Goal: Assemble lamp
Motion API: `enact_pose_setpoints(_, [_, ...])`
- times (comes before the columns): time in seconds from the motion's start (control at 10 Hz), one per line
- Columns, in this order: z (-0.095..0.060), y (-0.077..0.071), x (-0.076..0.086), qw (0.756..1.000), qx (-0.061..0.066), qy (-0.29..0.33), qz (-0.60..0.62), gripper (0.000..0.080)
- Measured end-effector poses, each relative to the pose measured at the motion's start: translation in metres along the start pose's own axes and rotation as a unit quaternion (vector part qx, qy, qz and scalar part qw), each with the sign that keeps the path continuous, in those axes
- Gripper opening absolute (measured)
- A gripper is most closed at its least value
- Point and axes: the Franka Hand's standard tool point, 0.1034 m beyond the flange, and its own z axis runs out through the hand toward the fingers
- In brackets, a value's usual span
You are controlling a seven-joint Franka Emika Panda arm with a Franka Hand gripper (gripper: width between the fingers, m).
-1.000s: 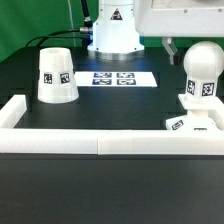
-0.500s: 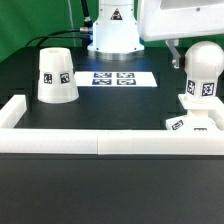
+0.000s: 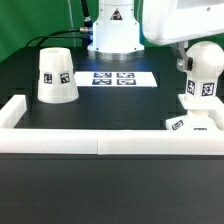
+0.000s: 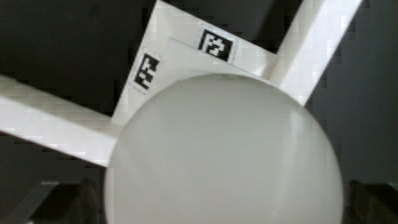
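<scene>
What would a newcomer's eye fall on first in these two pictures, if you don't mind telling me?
First, the rounded bulb, standing on the square base at the exterior view's right. It fills the wrist view, and the gripper hangs at it, one finger showing beside it. Next, the cone shade, alone at the exterior view's left, with the marker board between the two, further back.

Arm [image 3: 176, 22] reaching down, jaws spread apart
</scene>
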Motion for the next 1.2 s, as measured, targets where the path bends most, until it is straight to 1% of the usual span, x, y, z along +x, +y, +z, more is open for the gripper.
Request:
enact_pose_setpoints(0.4, [0.0035, 0.0013, -0.0020, 0.995, -0.005, 0.000, -0.096, 0.0699])
enact_pose_setpoints(0.6, [0.0046, 0.0002, -0.0022, 0.989, -0.012, -0.006, -0.145, 0.0699])
enact_pose_setpoints(0.9, [0.0060, 0.0027, -0.0057, 0.974, -0.012, -0.017, -0.224, 0.0699])
enact_pose_setpoints(1.0, [0.0060, 0.0034, -0.0060, 0.974, -0.012, -0.017, -0.226, 0.0699])
enact_pose_setpoints(1.1, [0.0060, 0.0034, -0.0060, 0.974, -0.012, -0.017, -0.224, 0.0576])
enact_pose_setpoints(1.2, [0.0060, 0.0036, -0.0060, 0.974, -0.012, -0.017, -0.224, 0.0576])
